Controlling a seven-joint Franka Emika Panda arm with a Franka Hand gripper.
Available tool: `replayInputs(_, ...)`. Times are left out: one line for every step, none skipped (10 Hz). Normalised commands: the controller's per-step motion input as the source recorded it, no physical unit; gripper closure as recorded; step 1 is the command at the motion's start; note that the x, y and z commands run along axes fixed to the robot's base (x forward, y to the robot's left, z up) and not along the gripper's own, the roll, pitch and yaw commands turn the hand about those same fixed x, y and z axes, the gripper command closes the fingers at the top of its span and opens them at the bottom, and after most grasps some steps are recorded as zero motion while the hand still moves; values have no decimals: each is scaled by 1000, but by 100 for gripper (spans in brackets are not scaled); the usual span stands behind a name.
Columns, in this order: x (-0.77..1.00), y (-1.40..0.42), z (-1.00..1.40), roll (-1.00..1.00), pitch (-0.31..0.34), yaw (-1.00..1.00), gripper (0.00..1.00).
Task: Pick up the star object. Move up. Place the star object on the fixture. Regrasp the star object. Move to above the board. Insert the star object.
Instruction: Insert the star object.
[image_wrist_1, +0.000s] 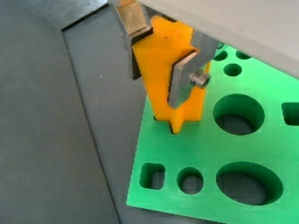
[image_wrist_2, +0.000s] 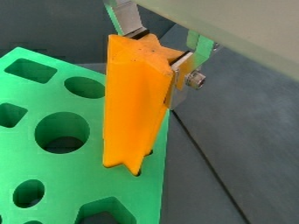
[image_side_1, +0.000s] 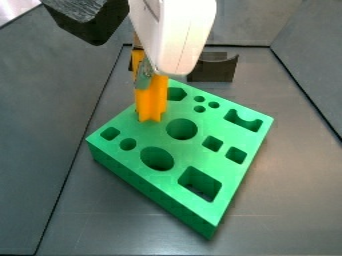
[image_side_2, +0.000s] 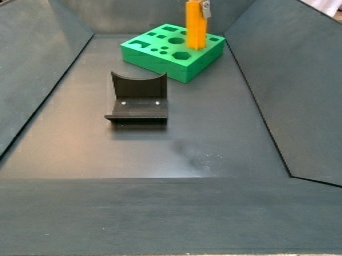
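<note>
The star object (image_wrist_1: 167, 74) is an orange ridged bar standing upright, its lower end at a hole near the edge of the green board (image_wrist_1: 233, 166). My gripper (image_wrist_1: 163, 57) is shut on its upper part, one silver finger (image_wrist_1: 187, 74) on each side. In a wrist view the bar (image_wrist_2: 135, 101) reaches down to the board (image_wrist_2: 47, 96) between the fingers of the gripper (image_wrist_2: 158, 57). Both side views show the bar (image_side_1: 151, 95) (image_side_2: 197, 24) upright on the board (image_side_1: 201, 150) (image_side_2: 167, 55), with the gripper (image_side_1: 147, 70) above it. The fixture (image_side_2: 138, 97) stands apart on the floor.
The board has several round, square and other cut-outs (image_side_1: 182, 128). The fixture (image_side_1: 214, 65) stands behind the board in a side view. Dark sloping walls (image_side_2: 40, 90) enclose the grey floor (image_side_2: 187, 150).
</note>
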Motion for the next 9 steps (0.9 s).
replayInputs(9,71,20,-483,467,-11,100)
replayInputs(149,86,49,-500,409,180,100)
replayInputs(74,60,74,-500,343,266,100)
replayInputs(34,71,86,-500,327,271,100)
replayInputs(0,149,-191,-443,164,277,100)
replayInputs(-6,0,0,0,-3,9,100)
replayInputs(-120,0,-329,-29,-80,0,100)
replayInputs(-463,0,-786,-29,-246,-34,100)
replayInputs(-580,40,-1000,-23,-140,-11,100)
